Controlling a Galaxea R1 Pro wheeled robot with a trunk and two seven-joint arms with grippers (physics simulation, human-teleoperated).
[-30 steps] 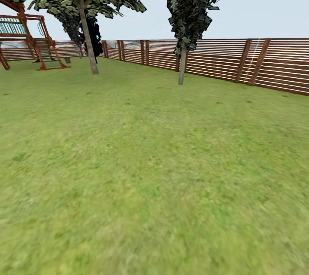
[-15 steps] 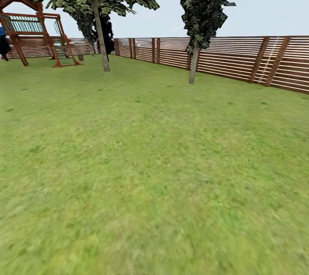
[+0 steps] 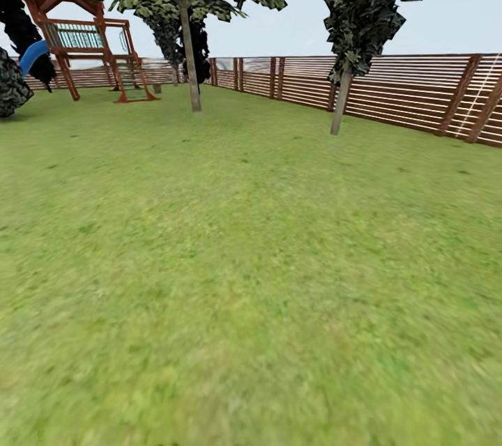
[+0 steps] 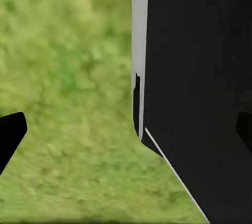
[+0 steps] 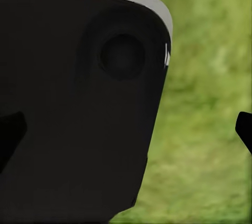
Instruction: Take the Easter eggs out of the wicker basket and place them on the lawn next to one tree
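Where the lawn meets the fence, two pale-trunked trees stand beside one play frame; whether the jaws are spread, I cannot tell.

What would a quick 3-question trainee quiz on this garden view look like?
1. True or false: the fence is made of horizontal wooden slats.
2. Which stands nearer the play frame? A) the tree with dark jagged foliage B) the leafy tree
3. Fill in: the slide on the play frame is coloured ____.

Key
1. True.
2. B; in the head view the leafy tree rises just right of the frame, while the dark jagged one stands further right, close to the fence.
3. Blue.
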